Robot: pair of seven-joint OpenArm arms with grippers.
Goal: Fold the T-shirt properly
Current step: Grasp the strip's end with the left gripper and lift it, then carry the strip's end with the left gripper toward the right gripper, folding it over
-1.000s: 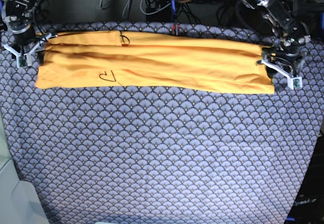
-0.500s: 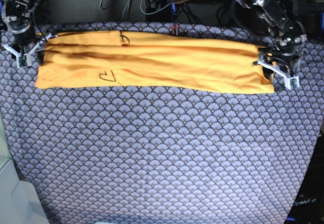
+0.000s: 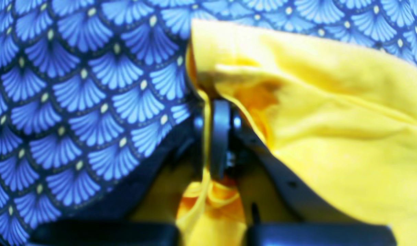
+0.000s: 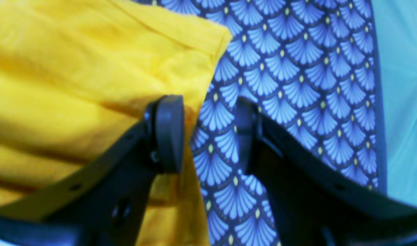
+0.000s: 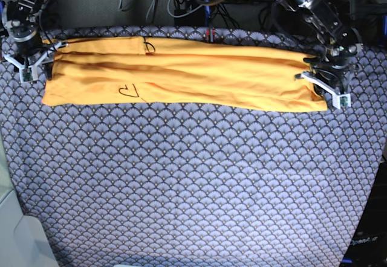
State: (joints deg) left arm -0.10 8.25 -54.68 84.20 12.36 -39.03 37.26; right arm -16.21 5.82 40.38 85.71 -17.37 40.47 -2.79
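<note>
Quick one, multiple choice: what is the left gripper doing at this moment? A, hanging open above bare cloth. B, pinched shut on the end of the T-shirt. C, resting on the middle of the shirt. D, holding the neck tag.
B: in the left wrist view the left gripper has its pads pressed together with a fold of the yellow T-shirt caught between them, at the shirt's end beside the patterned tablecloth.

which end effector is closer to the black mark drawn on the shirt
Right. The right end effector sits at the T-shirt end nearest the black mark; the left end effector is clamped on the far opposite end.
</note>
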